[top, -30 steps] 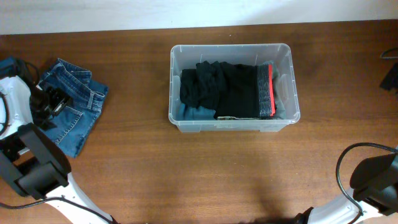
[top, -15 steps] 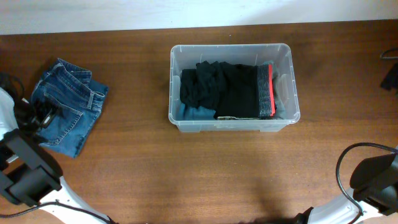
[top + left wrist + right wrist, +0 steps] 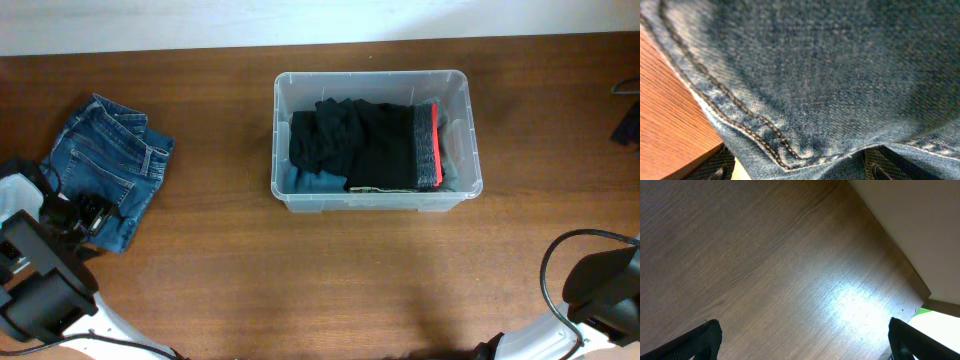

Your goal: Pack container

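Locate the container (image 3: 374, 204) on the desk (image 3: 300, 280), just toward 1 o'clock from the desk centre in the overhead view. It stands upright with its long side running from 9 to 3 o'clock. Inside it, folded black garments (image 3: 350, 140) cover most of the floor. A red and grey band (image 3: 429, 145) lies along the 3 o'clock end and a blue item (image 3: 315, 181) shows at 7 o'clock.

Well apart, at 9 o'clock from the container, the folded jeans (image 3: 105, 165) lie flat. The left gripper (image 3: 88, 214) sits at their 7 o'clock corner. Its fingers (image 3: 874, 169) are spread, with the denim hem dipping between them.

The right gripper (image 3: 800, 347) is spread wide over bare desk.
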Controlling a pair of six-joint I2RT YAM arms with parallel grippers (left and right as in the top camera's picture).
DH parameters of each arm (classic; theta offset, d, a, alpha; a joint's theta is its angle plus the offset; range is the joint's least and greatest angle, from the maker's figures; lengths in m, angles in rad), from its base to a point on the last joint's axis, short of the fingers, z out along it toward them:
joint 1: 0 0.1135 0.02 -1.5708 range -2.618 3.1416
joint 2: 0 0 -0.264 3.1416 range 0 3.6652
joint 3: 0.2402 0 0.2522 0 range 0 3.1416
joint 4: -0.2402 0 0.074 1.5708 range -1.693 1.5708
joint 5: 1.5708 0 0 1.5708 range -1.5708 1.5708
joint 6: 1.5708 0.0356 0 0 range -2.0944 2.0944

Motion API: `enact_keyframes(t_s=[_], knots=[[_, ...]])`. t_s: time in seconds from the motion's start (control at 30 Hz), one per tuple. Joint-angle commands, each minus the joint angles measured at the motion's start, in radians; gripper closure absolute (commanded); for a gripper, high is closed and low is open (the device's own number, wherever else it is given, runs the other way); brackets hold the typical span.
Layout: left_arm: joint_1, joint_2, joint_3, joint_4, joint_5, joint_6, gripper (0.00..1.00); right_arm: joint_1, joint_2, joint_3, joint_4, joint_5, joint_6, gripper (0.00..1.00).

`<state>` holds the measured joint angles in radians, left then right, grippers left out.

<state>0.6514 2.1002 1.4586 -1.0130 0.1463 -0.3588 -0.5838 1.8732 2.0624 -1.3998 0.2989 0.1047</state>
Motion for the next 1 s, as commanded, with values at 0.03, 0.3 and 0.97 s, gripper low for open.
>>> enact_keyframes(t_s=[0.03,0.3,0.97], knots=[[0.004,0.025,-0.069,0.081,0.023,0.016,0.17,0.001,0.000,0.004,0.001,0.012,0.007,0.02],[0.004,0.025,-0.085,0.147,0.108,0.016,0.19,0.001,0.000,0.004,0.001,0.012,0.007,0.02],[0.004,-0.032,-0.084,0.179,0.180,0.069,0.99,0.001,0.000,0.004,0.001,0.012,0.007,0.01]])
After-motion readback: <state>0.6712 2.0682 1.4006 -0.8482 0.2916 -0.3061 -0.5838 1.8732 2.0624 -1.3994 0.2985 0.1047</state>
